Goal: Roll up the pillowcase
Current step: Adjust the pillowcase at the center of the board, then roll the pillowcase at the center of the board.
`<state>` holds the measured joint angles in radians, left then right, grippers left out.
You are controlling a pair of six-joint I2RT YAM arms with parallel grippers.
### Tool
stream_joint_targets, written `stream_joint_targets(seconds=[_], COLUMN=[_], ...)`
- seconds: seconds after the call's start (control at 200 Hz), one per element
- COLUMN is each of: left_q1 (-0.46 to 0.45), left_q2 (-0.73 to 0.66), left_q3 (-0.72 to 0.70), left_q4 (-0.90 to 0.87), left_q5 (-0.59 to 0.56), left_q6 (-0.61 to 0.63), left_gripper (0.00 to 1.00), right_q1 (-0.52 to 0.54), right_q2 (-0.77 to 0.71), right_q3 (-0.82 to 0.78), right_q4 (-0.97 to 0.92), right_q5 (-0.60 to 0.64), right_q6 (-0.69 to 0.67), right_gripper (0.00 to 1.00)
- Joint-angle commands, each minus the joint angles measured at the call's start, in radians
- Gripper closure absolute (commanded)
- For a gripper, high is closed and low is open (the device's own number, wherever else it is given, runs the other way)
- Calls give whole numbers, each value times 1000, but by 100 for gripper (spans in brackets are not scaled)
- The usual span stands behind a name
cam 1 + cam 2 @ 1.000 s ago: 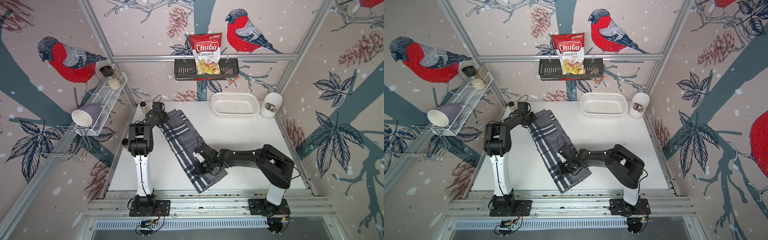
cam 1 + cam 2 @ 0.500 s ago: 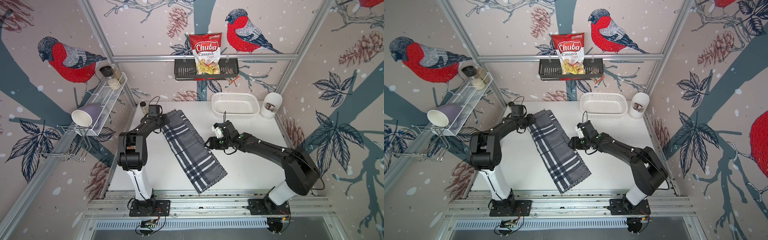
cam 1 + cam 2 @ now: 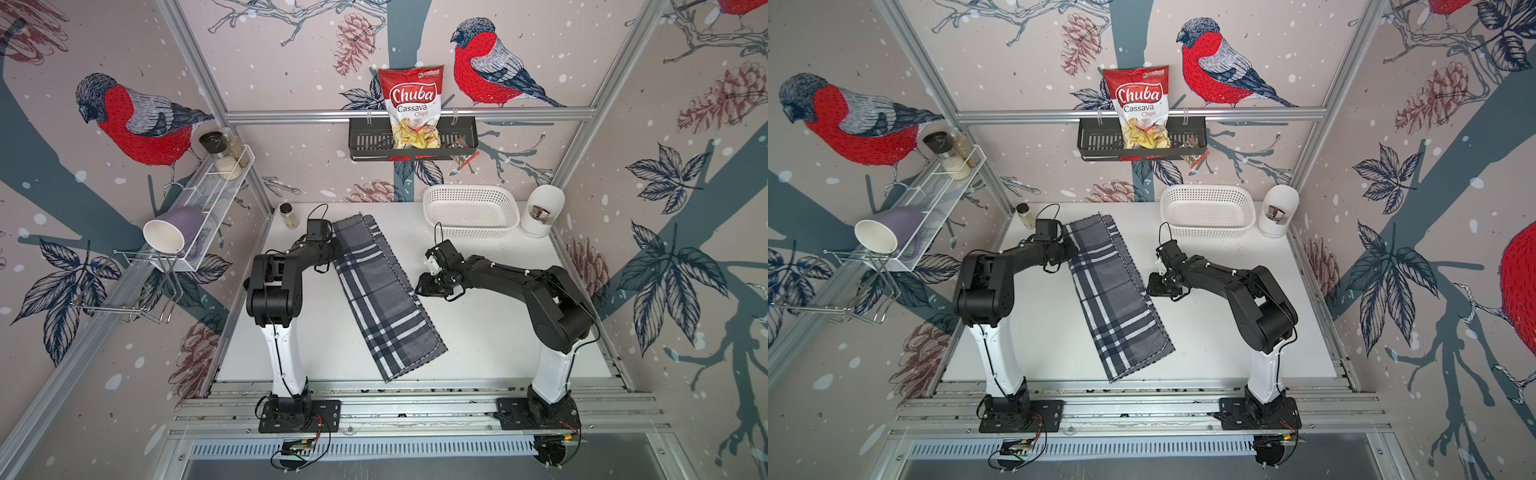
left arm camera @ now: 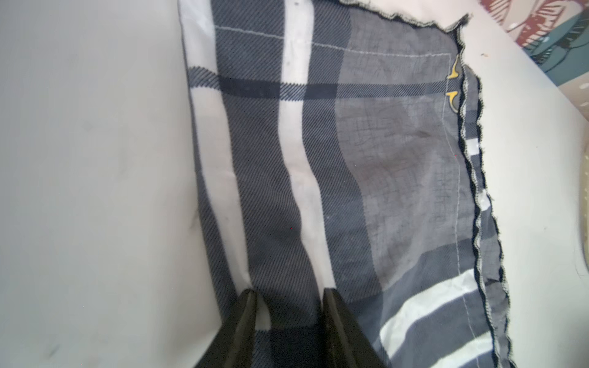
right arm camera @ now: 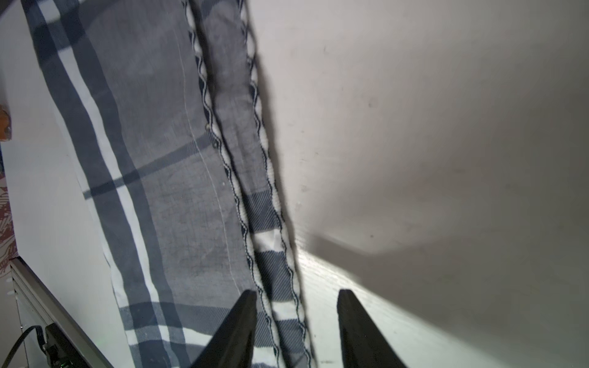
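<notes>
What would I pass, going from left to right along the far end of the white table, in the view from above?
small jar → pillowcase → white basket → white canister

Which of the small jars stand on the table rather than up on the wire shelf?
The dark-lidded jar at the back left corner of the table, and another at the table's left edge, mostly hidden behind my left arm. The other jars stand up on the white wire shelf on the left wall.
</notes>
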<state>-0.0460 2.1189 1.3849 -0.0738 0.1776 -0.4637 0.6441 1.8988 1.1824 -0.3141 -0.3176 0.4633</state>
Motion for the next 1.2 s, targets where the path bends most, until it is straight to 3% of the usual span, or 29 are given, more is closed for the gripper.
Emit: stream_joint_targets(seconds=[0.0, 0.19, 0.31, 0.405, 0.54, 0.66, 0.75, 0.81, 0.985, 1.195], left_q1=[-29, -61, -61, -61, -61, -61, -61, -61, -65, -76], left_q2=[83, 219, 269, 199, -42, -292, -508, -648, -1026, -1369], left_q3=[114, 381, 532, 509, 284, 14, -253, -419, -772, -977], left_q4=[-105, -166, -242, -244, -141, -99, -58, -59, -116, -246], left_q5=[20, 22, 15, -34, -55, -25, 29, 49, 100, 104], left_q6=[44, 45, 38, 43, 3, -63, -128, -173, -274, -348], left_gripper=[62, 59, 48, 43, 24, 24, 23, 24, 26, 24], right_q1=[15, 26, 33, 69, 191, 376, 545, 642, 787, 817], right_q2=[12, 14, -14, -100, -265, -399, -479, -509, -495, -425], right_q3=[-27, -71, -63, -68, -120, -209, -313, -377, -458, -471], right_q4=[38, 113, 129, 132, 153, 210, 301, 353, 343, 339], right_q5=[-25, -50, -25, 43, 283, 563, 790, 877, 878, 794], right_q6=[5, 33, 20, -63, -208, -366, -516, -612, -748, -769], right_gripper=[59, 58, 47, 39, 16, 1, 0, 0, 0, 0])
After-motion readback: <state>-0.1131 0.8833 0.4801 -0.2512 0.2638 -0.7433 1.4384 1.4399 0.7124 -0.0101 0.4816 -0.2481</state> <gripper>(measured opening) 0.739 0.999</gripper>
